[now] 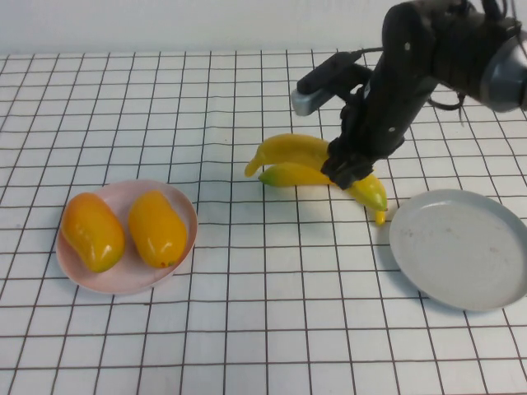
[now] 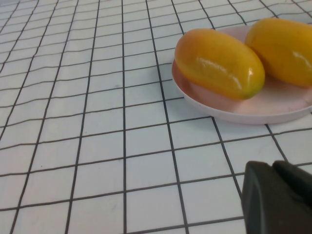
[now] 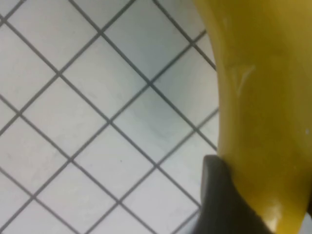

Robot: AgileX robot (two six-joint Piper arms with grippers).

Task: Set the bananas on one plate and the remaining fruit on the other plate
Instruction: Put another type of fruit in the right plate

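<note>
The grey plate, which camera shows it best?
The high view: the whole grey plate lies bare right of the bananas, where the right gripper holds one of them up. Neither wrist view shows it; the left gripper faces the pink plate.

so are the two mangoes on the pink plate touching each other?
Apart. The high view shows a strip of pink plate between the left mango and the right mango; they lie side by side without meeting.
</note>
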